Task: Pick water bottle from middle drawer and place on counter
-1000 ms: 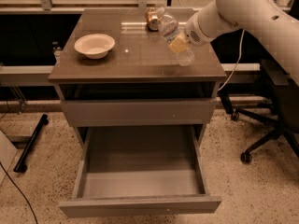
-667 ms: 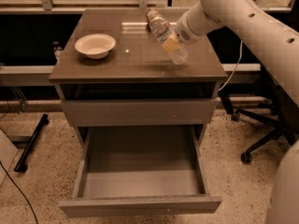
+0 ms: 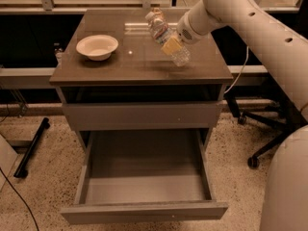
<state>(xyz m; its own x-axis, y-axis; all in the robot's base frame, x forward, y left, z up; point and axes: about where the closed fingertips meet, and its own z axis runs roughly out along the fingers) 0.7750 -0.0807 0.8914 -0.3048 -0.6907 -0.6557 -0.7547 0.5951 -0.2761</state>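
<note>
The water bottle [image 3: 166,36] is clear and ribbed with a white cap. It is tilted above the right half of the counter [image 3: 120,64], cap up and to the left, base down and to the right. My gripper [image 3: 172,43] is opening at the bottle's middle and comes in from the right on the white arm [image 3: 226,8]. The bottle's base hangs just over the counter; I cannot tell whether it touches. The middle drawer [image 3: 144,211] is pulled wide open below, and its pale floor is bare.
A white bowl [image 3: 97,46] sits on the left part of the counter. The shut upper drawer front [image 3: 139,114] lies between counter and open drawer. An office chair base [image 3: 269,138] stands to the right. A black stand [image 3: 31,146] lies on the speckled floor at left.
My arm has swung the bottle leftward over the counter. The bottle still leans, with its cap pointing up and to the left.
</note>
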